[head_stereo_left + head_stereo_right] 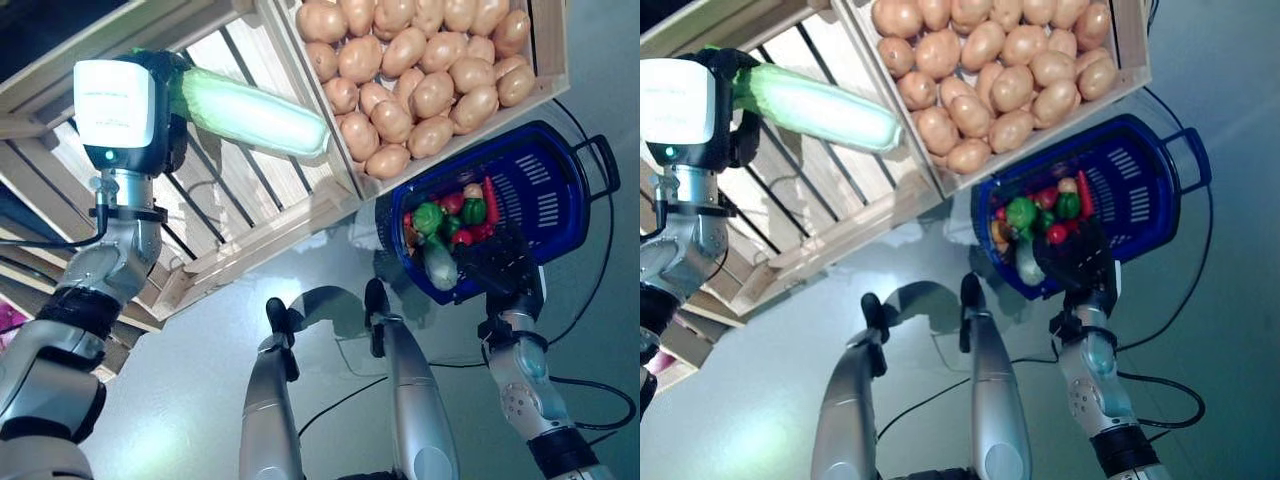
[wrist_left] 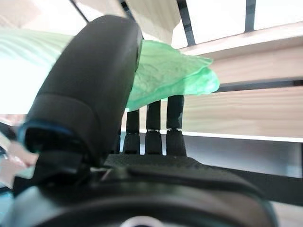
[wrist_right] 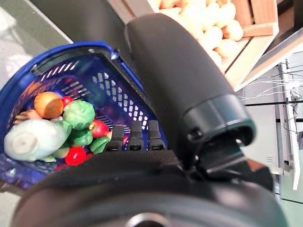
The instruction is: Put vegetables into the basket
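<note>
From the head camera, the left hand (image 1: 150, 110) grips a long pale-green leafy cabbage (image 1: 255, 112) above an empty slatted wooden crate (image 1: 240, 225). In the right wrist view, the right hand (image 3: 137, 139) is open at the rim of the blue plastic basket (image 3: 113, 87) of vegetables.

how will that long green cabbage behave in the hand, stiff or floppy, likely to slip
The cabbage juts sideways from the left hand without sagging, so it is probably fairly stiff. Held at one end only, it may lever or slip. Its leafy tip looks thin and crinkled, so that part could crush. The right hand is open at the basket.
</note>
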Tool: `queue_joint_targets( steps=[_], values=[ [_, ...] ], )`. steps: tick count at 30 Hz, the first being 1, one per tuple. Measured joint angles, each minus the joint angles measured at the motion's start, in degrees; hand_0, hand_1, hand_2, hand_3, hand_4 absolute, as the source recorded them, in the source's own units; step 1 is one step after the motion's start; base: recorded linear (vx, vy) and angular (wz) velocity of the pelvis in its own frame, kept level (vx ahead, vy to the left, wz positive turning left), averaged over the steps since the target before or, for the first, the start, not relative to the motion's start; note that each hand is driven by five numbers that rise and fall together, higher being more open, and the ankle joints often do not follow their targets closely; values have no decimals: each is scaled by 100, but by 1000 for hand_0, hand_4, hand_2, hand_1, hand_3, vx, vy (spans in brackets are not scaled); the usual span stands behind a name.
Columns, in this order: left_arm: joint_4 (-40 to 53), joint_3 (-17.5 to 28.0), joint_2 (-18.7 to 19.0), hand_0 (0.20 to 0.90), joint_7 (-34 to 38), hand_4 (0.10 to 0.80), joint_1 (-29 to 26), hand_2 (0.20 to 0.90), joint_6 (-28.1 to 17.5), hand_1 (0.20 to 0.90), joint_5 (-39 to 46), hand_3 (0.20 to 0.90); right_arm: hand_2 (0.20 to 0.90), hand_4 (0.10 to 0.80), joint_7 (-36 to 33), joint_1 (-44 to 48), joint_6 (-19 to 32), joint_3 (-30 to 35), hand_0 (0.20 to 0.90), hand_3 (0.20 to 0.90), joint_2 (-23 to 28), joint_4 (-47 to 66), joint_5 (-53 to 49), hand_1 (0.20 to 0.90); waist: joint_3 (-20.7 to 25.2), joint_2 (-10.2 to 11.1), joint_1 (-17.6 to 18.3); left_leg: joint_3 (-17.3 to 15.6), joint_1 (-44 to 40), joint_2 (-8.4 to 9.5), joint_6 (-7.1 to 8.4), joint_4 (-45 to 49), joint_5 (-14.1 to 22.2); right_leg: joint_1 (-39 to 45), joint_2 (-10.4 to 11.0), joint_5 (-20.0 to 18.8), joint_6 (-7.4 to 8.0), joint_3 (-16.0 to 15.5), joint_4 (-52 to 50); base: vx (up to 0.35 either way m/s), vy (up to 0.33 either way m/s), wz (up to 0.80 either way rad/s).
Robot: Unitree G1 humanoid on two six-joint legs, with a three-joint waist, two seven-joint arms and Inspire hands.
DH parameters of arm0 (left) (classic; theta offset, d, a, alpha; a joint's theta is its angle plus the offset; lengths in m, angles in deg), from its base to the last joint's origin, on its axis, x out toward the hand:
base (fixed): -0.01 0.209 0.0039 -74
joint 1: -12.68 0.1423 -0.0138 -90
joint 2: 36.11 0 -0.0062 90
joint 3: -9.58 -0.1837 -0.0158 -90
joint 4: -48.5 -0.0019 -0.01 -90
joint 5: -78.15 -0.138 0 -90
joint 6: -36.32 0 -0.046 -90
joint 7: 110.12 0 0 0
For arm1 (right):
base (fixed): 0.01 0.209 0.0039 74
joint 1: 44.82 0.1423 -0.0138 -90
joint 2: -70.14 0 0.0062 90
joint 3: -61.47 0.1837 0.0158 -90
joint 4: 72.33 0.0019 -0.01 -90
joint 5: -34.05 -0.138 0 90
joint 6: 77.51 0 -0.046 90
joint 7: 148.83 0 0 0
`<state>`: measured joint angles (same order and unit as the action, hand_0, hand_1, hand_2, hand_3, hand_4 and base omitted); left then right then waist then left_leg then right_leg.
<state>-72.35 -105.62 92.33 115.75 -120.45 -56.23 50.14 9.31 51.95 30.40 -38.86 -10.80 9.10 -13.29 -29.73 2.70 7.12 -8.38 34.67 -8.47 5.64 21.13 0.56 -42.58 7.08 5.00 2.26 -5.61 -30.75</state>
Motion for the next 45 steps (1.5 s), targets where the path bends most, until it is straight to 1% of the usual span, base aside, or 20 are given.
queue_joint_targets(
  steps=[2,3,6,9,11,13,15,19,22,25,27,29,31,34,39,41,45],
  values=[
    [150,283,-167,300,-8,400,322,300,-116,300,322,300,900,800,0,-22,0,-11,900,900,-83,-1,42,900,0,0,-7,-7,-258,2,10,-159,-27,250,-8,1,2,-23,102,58,-53,-1],
    [250,485,-296,300,-22,400,510,300,-183,300,491,300,900,800,0,-27,-2,-25,900,900,-115,-2,141,900,-1,-1,-21,-5,-413,2,15,-249,-39,404,-9,1,3,-87,181,55,-46,1],
    [387,723,-586,300,-106,400,831,300,-320,300,981,300,900,800,0,-32,-2,-122,900,900,-138,2,242,900,-2,-3,-58,33,-833,5,19,-477,-102,835,-13,5,11,-162,353,52,-57,6],
    [570,1043,-1032,300,-266,400,1217,300,-478,300,1518,300,900,800,0,-38,-2,-141,900,900,-196,29,447,900,-2,-13,-218,32,-1292,24,19,-735,-164,1268,-14,11,31,-215,512,70,-71,3],
    [681,1284,-1347,300,-410,400,1446,300,-593,300,1829,300,900,800,4,-36,-2,-136,900,900,-275,50,440,900,-2,-17,-278,106,-1505,33,24,-900,-226,1512,-16,12,47,-293,645,73,-69,17],
    [881,1424,-1700,300,-663,400,1710,300,-649,300,2327,300,900,800,97,-39,-3,-137,900,900,-323,59,441,900,0,-22,-377,142,-1680,39,25,-1009,-257,1696,-15,23,59,-333,745,48,-65,12],
    [1013,1449,-1984,300,-960,400,1868,300,-656,300,2760,300,900,800,173,-32,-6,-142,900,900,-337,118,444,900,2,-29,-503,171,-1740,49,19,-1110,-308,1763,-8,13,66,-392,800,54,-55,10],
    [1030,1431,-2367,300,-1450,400,2092,300,-627,300,3478,300,900,800,351,44,-97,-158,900,900,-359,118,468,900,1,-32,-595,225,-1927,49,23,-1245,-350,1997,-13,1,82,-474,913,77,-56,8],
    [1094,1398,-2728,300,-1957,400,2260,300,-522,300,4146,300,900,800,614,105,-178,-144,900,900,-332,126,468,900,4,-44,-618,305,-2239,44,19,-1388,-354,2409,-28,-22,117,-597,1158,73,-49,12],
    [1237,1305,-2871,300,-2288,400,2303,300,-378,300,4533,300,900,800,868,177,-266,-104,900,900,-290,241,470,900,8,-50,-647,321,-2334,44,6,-1418,-345,2565,-38,-44,147,-621,1280,83,-56,6],
    [1236,1199,-2933,300,-2579,400,2304,300,-179,300,4835,300,900,800,1079,303,-489,-109,900,900,-283,260,468,900,16,-63,-662,325,-2473,47,2,-1480,-343,2730,-44,-62,169,-634,1377,94,-63,3],
    [1236,1101,-2956,300,-2852,400,2353,300,-8,300,4963,300,900,800,1242,306,-673,-110,900,900,-233,378,455,900,45,-109,-676,326,-2612,46,1,-1561,-343,2886,-55,-73,185,-638,1482,91,-56,2],
    [1247,1017,-2957,300,-3204,400,2487,300,123,300,5088,300,900,800,1525,296,-927,-121,900,900,-76,557,417,900,83,-172,-665,321,-2758,43,-12,-1630,-333,3068,-72,-96,203,-672,1619,43,-37,1],
    [1247,830,-2951,300,-3452,400,2537,300,217,300,5123,300,900,800,1769,312,-1129,-134,900,900,96,697,412,900,121,-236,-671,327,-2817,44,-13,-1677,-333,3163,-82,-136,222,-705,1733,24,-35,3],
    [1235,649,-2943,300,-3881,400,2527,300,409,300,5132,300,900,800,2140,500,-1575,-217,900,900,294,709,359,900,125,-241,-711,326,-2852,45,-15,-1680,-331,3236,-90,-167,228,-717,1805,4,-8,1],
    [1199,537,-2935,300,-4069,400,2518,300,513,300,5124,300,900,800,2270,611,-1760,-366,900,900,439,716,359,900,126,-241,-717,324,-2894,42,-16,-1681,-332,3301,-101,-207,227,-718,1869,0,0,0],
    [967,281,-2912,300,-4475,400,2540,300,644,300,4985,300,900,800,2453,663,-2028,-508,900,900,489,721,354,900,215,-238,-749,310,-3016,40,-22,-1717,-328,3430,-107,-230,234,-713,1956,0,1,-1]
  ],
)
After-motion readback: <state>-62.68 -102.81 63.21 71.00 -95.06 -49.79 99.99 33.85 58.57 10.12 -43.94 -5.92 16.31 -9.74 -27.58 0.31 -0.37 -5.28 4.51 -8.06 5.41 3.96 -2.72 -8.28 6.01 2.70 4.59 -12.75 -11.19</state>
